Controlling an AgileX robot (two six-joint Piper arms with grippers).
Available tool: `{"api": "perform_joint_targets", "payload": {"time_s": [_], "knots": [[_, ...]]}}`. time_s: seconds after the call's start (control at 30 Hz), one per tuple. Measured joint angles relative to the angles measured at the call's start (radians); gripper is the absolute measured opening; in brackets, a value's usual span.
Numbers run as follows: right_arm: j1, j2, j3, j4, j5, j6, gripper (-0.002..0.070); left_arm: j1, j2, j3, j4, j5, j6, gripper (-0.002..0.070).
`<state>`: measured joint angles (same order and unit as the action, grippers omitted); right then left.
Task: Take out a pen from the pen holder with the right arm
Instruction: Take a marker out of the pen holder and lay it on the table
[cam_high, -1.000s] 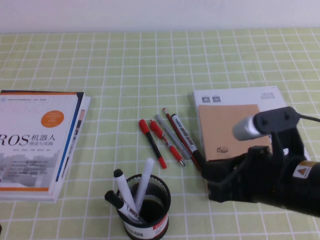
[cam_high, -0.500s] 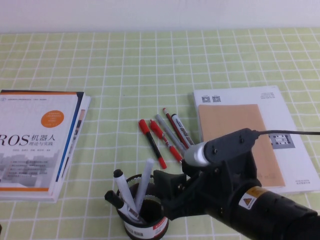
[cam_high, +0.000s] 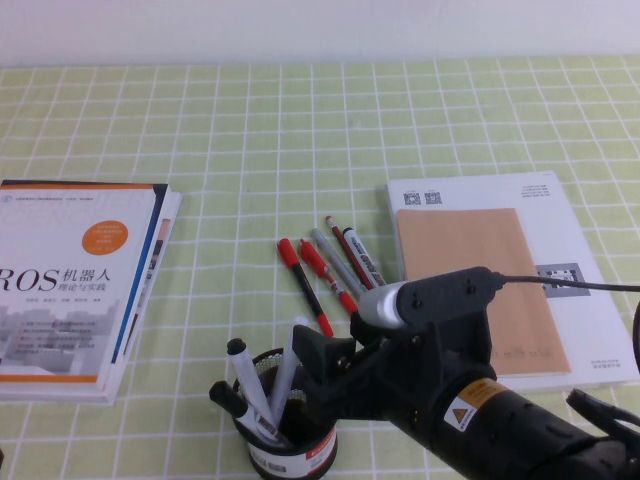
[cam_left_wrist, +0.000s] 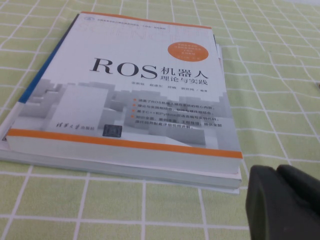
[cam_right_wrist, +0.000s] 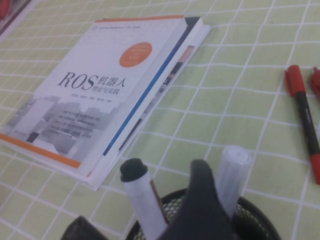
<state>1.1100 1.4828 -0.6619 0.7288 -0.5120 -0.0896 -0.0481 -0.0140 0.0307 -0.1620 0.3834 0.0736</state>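
The black mesh pen holder (cam_high: 300, 452) stands at the near edge of the table. In it are two black-capped markers (cam_high: 243, 372) and a grey-capped pen (cam_high: 288, 362). My right gripper (cam_high: 312, 376) hangs over the holder's right side, open. In the right wrist view one dark finger (cam_right_wrist: 200, 197) sits between a black-capped marker (cam_right_wrist: 139, 196) and the grey-capped pen (cam_right_wrist: 231, 176). The other finger (cam_right_wrist: 82, 229) is on the marker's far side, so that marker stands between the open jaws, not clasped. My left gripper (cam_left_wrist: 279, 172) rests low beside the ROS book (cam_left_wrist: 145, 95), fingers together with nothing in them.
Several red, grey and black pens (cam_high: 335, 272) lie loose on the green checked cloth behind the holder. A white booklet with a brown notebook (cam_high: 480, 265) lies right of them, partly under my right arm. The ROS book (cam_high: 75, 285) lies at the left.
My right arm has swung left from over the brown notebook to over the pen holder. Its jaws have gone from shut to open.
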Motion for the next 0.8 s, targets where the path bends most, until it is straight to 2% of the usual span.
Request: {"api": "perform_joint_targets", "payload": {"time_s": [0.3,0.8], "knots": [[0.0,0.032,-0.002,-0.017,-0.021,0.09,0.044,0.0,0.0,0.0,0.0,0.0,0.0,-0.0008],[0.0,0.08,-0.059,-0.017,-0.023,0.097,0.044,0.0,0.0,0.0,0.0,0.0,0.0,-0.0008]]}}
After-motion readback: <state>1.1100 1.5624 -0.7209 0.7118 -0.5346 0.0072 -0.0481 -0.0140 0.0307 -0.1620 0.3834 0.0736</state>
